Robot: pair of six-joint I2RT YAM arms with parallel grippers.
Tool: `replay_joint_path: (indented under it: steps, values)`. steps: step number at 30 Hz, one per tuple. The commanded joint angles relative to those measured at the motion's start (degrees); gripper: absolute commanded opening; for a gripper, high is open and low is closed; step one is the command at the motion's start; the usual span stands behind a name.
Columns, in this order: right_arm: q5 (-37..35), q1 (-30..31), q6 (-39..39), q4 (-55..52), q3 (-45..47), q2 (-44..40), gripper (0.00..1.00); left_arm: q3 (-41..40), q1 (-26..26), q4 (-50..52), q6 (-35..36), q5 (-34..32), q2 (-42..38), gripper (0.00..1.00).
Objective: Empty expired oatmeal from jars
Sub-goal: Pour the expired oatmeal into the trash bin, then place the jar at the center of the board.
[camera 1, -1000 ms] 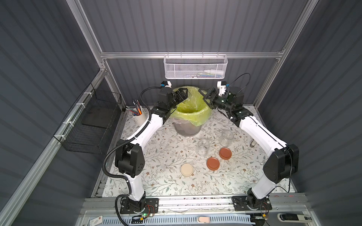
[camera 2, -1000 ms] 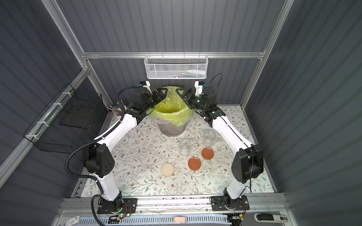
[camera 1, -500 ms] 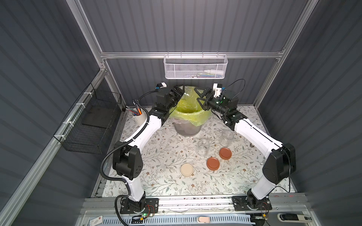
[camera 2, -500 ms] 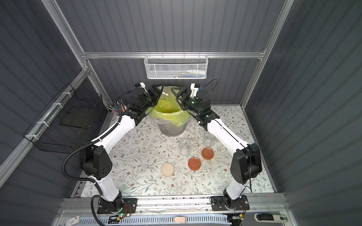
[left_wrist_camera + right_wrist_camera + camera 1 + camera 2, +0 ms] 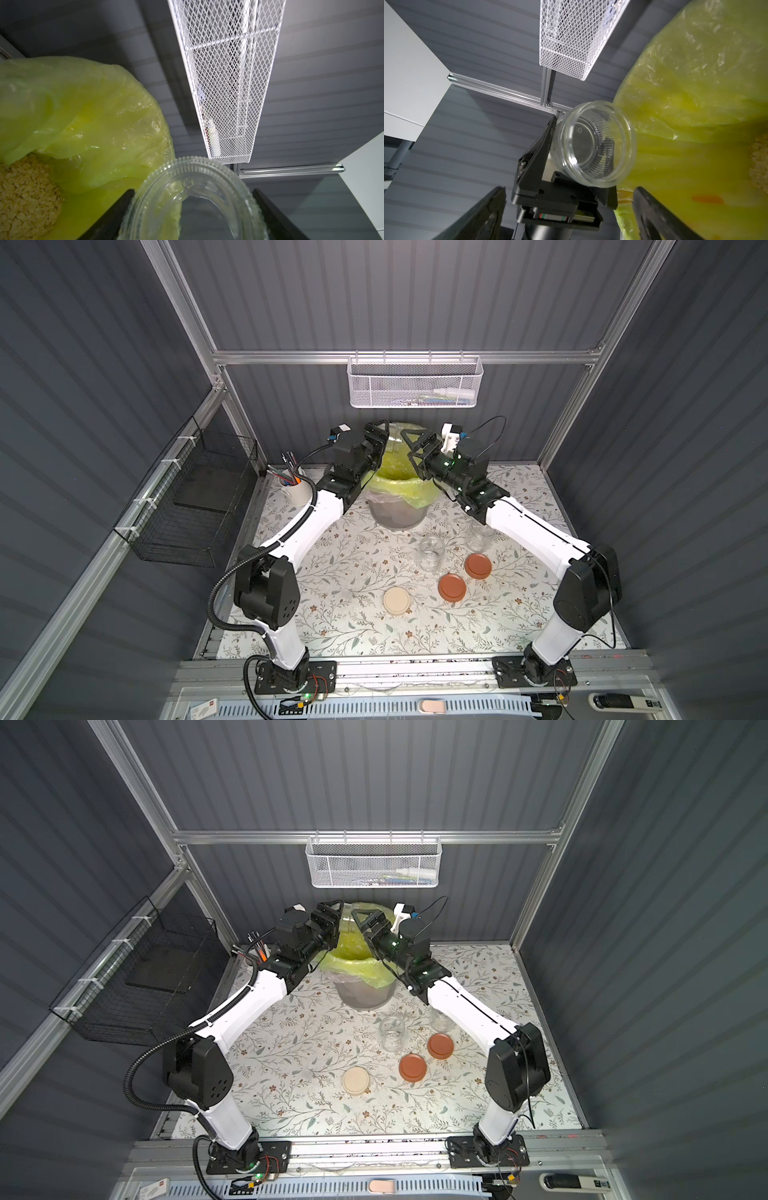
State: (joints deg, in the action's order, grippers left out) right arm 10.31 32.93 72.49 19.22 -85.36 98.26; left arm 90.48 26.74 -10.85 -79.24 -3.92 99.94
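Count: 3 glass jars – 1 held jar, 2 loose jars on the counter. 3 lids – 2 terracotta lids, 1 cream lid. 1 bin, 1 oatmeal heap, 1 pen cup. 2 wire baskets – white basket, black basket.
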Motion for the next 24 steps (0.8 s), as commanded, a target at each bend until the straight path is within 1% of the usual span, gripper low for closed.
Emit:
replay_joint_path:
  steps: [1,3,6,13,17,24]
  values:
    - [-5.5,1.5,1.6,0.7,0.7,1.6,0.96,-1.1,0.8,-3.7,-2.1,-4.0,-3.4,0.24]
    - [-6.9,2.2,1.9,1.5,0.5,2.1,0.96,-1.9,1.0,-3.3,-2.2,-5.0,-4.2,0.25]
    - [-8.9,2.9,3.3,1.2,-0.1,2.5,0.96,-2.8,1.1,-3.9,-2.8,-5.2,-4.9,0.25]
    - [-9.6,3.9,8.8,0.5,-1.6,4.1,0.96,-2.5,1.1,-3.9,-3.5,-5.8,-5.5,0.24]
    - [-10.5,5.0,8.3,0.8,-2.8,4.2,0.95,-2.2,1.3,-3.2,-4.2,-6.3,-5.9,0.23]
    - [-11.7,5.9,9.5,0.6,-4.0,5.0,0.98,-5.5,2.1,-4.1,-6.1,-9.0,-8.5,0.23]
